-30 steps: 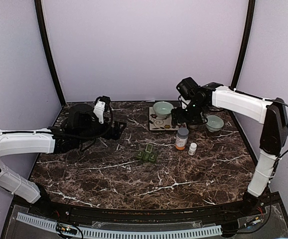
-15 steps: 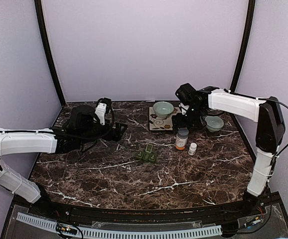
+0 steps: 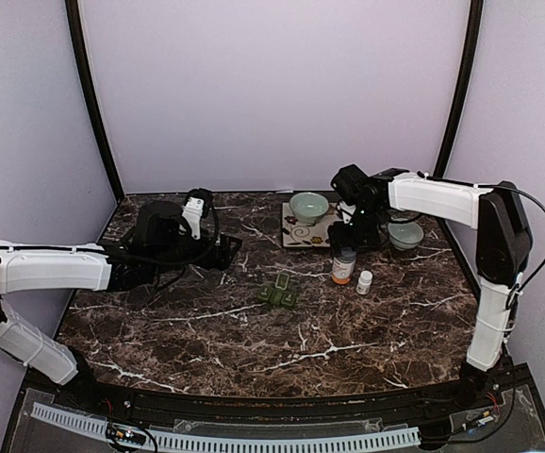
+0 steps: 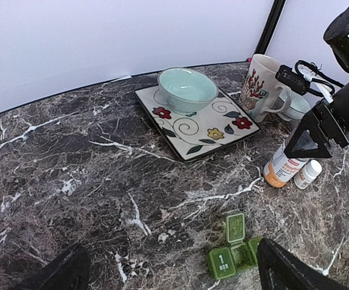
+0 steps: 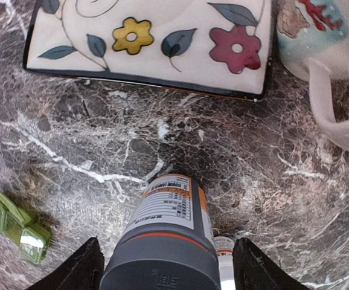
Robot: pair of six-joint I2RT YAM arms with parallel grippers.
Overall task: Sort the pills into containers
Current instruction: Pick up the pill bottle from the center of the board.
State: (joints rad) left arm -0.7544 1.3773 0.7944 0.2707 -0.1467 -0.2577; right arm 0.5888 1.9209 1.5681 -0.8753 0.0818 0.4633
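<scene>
Pill box, left of right gripper

Pill box: nearest lid marked "1" over "MON" (white print). Bottle: label has lines of fine print, too small to read. No other text legible.

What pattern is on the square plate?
The plate is cream with swirls, leaves, red and yellow flowers; clearest in the right wrist view.
</scene>
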